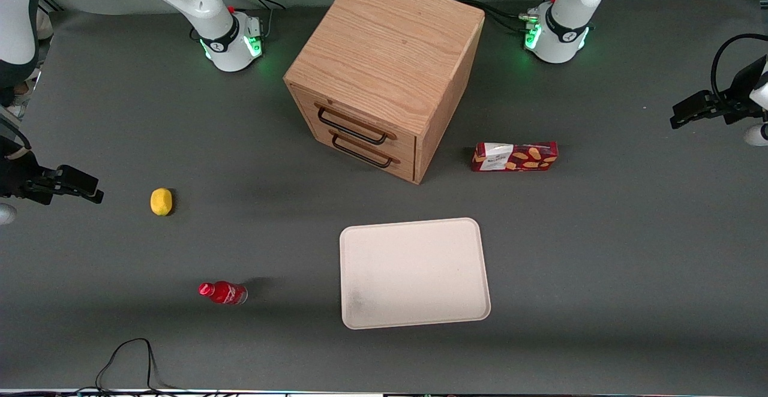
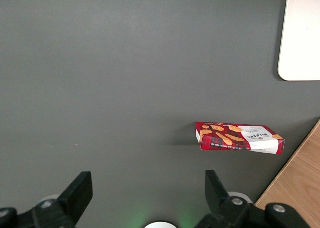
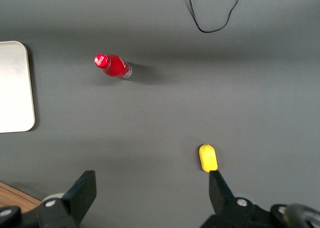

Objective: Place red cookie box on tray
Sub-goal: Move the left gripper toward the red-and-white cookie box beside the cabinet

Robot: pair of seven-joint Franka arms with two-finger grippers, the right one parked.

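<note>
The red cookie box (image 1: 514,156) stands on its long edge on the grey table, beside the wooden drawer cabinet (image 1: 384,73) toward the working arm's end. Its white label end faces the cabinet. In the left wrist view the red cookie box (image 2: 239,138) lies well ahead of my open gripper (image 2: 147,188), with nothing between the fingers. The cream tray (image 1: 414,273) lies flat and bare, nearer the front camera than the box; one corner of the tray (image 2: 300,42) shows in the wrist view. In the front view my gripper (image 1: 690,112) hovers at the table's working-arm end, far from the box.
A yellow lemon (image 1: 161,201) and a small red bottle (image 1: 222,292) lie toward the parked arm's end. A black cable (image 1: 129,355) loops at the front edge. The cabinet's two drawers are shut, with black handles (image 1: 354,136).
</note>
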